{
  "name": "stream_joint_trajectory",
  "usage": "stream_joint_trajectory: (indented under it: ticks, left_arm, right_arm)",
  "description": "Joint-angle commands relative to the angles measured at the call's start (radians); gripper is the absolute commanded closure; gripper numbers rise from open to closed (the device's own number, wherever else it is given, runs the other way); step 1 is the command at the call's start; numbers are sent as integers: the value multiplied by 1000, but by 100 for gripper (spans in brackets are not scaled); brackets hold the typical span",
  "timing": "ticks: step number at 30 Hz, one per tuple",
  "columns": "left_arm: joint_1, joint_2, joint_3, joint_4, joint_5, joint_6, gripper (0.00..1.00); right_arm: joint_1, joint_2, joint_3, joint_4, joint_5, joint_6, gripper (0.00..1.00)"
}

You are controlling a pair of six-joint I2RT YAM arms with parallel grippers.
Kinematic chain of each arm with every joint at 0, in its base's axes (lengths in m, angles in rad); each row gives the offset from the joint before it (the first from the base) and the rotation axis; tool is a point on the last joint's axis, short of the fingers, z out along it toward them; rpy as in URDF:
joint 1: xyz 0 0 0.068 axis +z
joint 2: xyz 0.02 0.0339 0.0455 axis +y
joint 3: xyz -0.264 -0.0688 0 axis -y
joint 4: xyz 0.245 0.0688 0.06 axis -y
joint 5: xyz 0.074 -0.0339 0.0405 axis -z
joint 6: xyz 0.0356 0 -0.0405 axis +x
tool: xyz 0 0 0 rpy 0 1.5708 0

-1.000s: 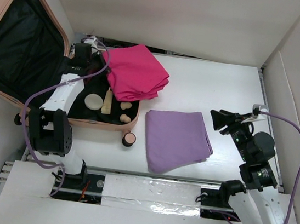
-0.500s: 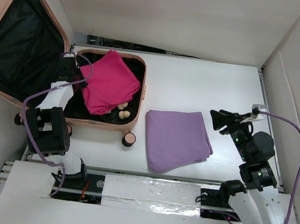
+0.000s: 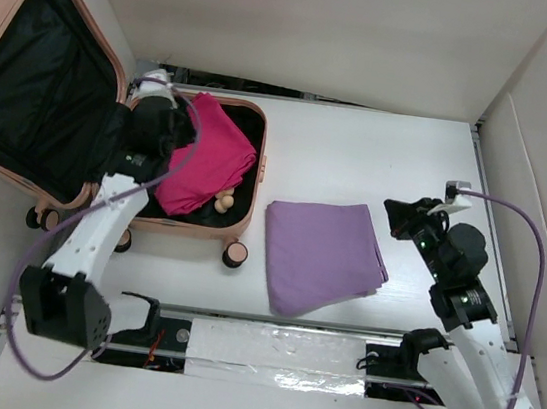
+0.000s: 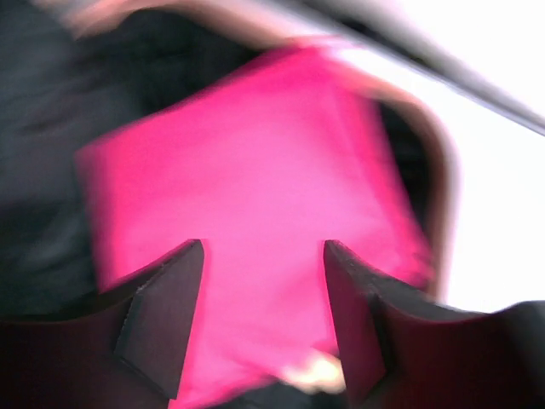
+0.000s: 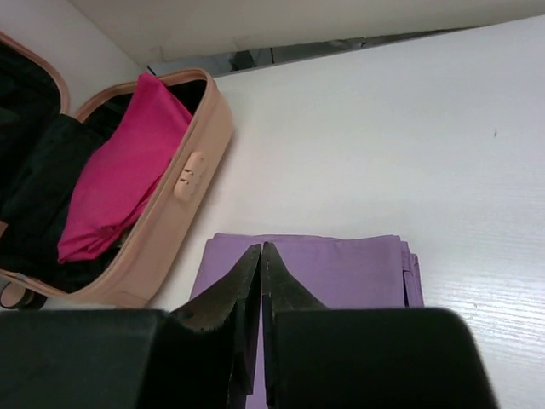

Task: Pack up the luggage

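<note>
Right pincer point(image 5: 261, 249), nearest: tips pressed together, nothing between them, aimed at the folded lilac cloth square point(image 5: 324, 268) on the white table point(image 3: 380, 158). Further off, to the left: small peach-pink hard-shell suitcase point(image 3: 257, 157), lid propped open, base flat, well apart from that pincer. Shell is likely rigid, light and slick, best taken by the lid rim. Left pincer point(image 4: 264, 256) hangs over the open base, jaws parted and empty, above a folded magenta cloth point(image 4: 255, 170).

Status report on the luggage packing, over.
Left gripper fingers open over pink cloth inside luggage. Right gripper fingers shut, empty, by purple cloth on table. Lid open; left arm over the opening.
</note>
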Motion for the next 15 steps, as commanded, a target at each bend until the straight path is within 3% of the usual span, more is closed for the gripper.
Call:
stream_joint_trajectory:
  ticks: [1,3,4,8,11,12,14,15]
  left_arm:
    - [-220,-93,27,9,4,6,60]
    - [-318,-103,-11,-14,22,-6,65]
    - [-392,-113,-32,-12,16,-23,74]
    - [-415,-132,-195,52,62,-86,82]
    - [-442,-147,-232,98,137,-123,95]
    - [-465,-155,-247,137,142,-147,97]
    - [-528,-146,-255,161,136,-149,100]
    - [-612,-132,-238,149,121,-150,100]
  right_arm:
    - [8,50,-8,68,38,6,96]
    - [8,114,-9,89,21,6,97]
    - [8,136,-5,92,12,6,97]
    - [8,204,17,79,-7,-3,99]
    - [8,212,1,86,15,5,97]
    - [8,213,-6,83,57,6,94]
    - [8,225,-38,79,131,12,66]
    - [8,234,-51,79,177,17,52]
